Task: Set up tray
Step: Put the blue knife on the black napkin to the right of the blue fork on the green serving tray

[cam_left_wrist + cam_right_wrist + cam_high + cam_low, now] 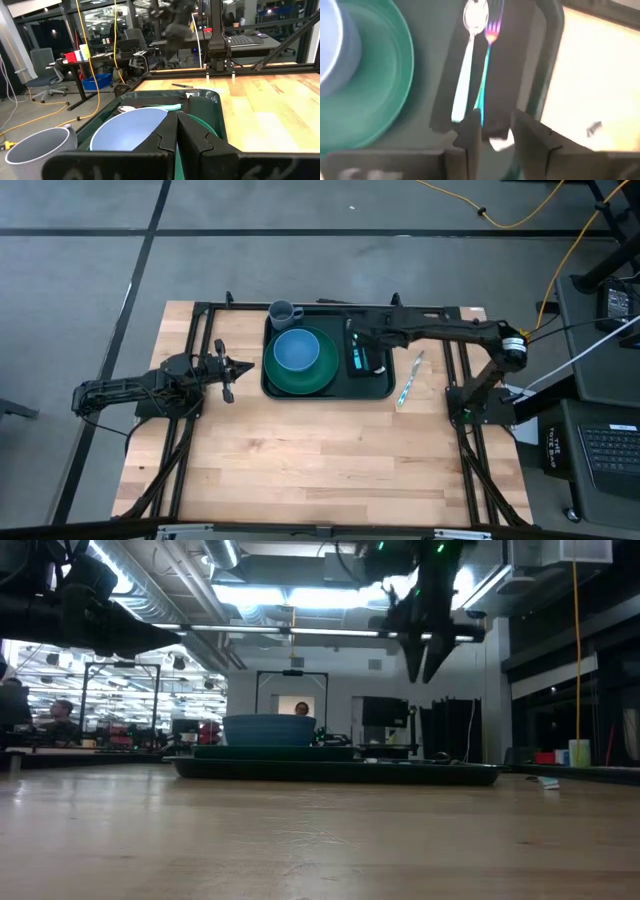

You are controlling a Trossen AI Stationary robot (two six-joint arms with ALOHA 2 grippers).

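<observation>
Green tray [376, 387] holds plate [322, 376] and bowl [296, 350]; right gripper [354, 336] hovers above it, fingers apart; left gripper [228, 367] beside it, closed.

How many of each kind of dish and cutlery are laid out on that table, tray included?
Tray: 1
Green plate: 1
Blue bowl: 1
Grey mug: 1
Black napkin: 1
Spoon: 1
Fork: 1
Utensil on the table beside the tray: 1
Total: 8

Large dark green rectangular plastic tray [377, 387], rounded corners, raised rim.
Lies flat at the desk's [300, 470] far middle.
</observation>
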